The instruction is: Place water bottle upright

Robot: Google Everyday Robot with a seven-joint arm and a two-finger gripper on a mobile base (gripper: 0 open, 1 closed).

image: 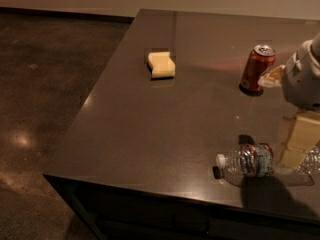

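The water bottle (250,161) lies on its side near the front right of the dark table (165,124). It is clear and ribbed, with a blue-and-red label, and its white cap (221,160) points left. Its far end runs off the right edge of the view. My gripper (294,151) hangs at the right edge under the white wrist housing (302,81), with its cream tip low over the bottle's body just right of the label. I cannot tell whether it touches the bottle.
A red soda can (256,68) stands upright behind the gripper. A yellow sponge (161,64) lies toward the table's back left. The table's front edge runs close below the bottle. Dark floor (45,99) lies to the left.
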